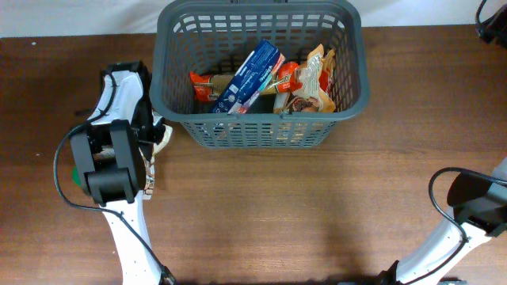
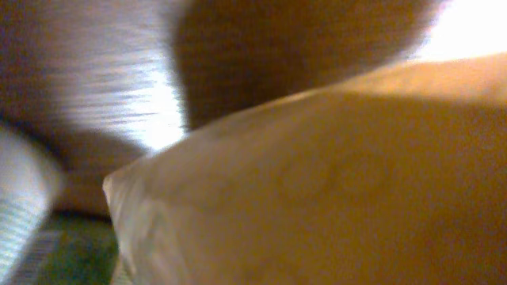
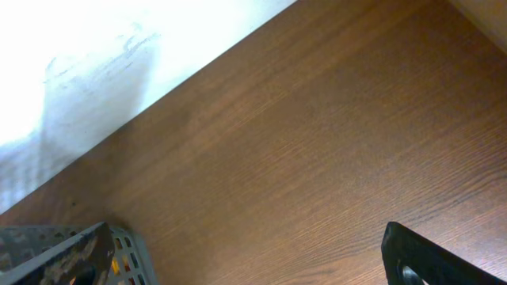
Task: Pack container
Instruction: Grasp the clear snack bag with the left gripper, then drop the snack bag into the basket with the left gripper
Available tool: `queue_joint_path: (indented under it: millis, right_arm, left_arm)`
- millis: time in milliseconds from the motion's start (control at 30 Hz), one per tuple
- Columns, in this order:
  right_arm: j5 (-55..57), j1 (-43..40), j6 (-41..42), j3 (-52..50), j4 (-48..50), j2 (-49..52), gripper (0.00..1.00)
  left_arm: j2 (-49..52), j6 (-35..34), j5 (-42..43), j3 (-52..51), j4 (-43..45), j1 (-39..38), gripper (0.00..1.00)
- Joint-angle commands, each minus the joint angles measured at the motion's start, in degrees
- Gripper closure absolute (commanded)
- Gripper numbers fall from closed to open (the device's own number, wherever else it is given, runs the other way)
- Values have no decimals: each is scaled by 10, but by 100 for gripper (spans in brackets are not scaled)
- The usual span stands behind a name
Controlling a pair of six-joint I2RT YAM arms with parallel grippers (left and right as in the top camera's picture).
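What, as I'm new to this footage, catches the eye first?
The big grey basket at the far edge of the table, holding a blue box and snack packets. The left gripper sits just left of it, with a blurred tan packet filling its camera.

A robot lab setup: cabled robot arms [image 1: 119, 170] at a wood-grain table [image 1: 317, 206] before a white backdrop [image 3: 95, 55].

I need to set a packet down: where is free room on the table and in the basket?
The table is bare between the basket, the left arm and the right arm. Inside, the back strip is free; packets crowd the front.
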Motion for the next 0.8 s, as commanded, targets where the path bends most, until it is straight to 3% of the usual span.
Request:
queue_joint_path:
  millis: [0, 333, 467, 600, 767]
  right_arm:
    - [-5, 0, 5, 1, 0, 7, 1]
    - [-5, 0, 5, 1, 0, 7, 1]
    - [-5, 0, 5, 1, 0, 7, 1]
    - [-5, 0, 5, 1, 0, 7, 1]
    - [-5, 0, 5, 1, 0, 7, 1]
  left_arm:
    - [-17, -38, -6, 94, -34, 1, 98]
    - [-141, -42, -7, 336, -79, 0, 98]
    - [-211, -42, -9, 416, -26, 0, 98]
    - [-279, -35, -8, 433, 64, -1, 98]
    - [-318, 99, 12, 433, 162, -54, 98]
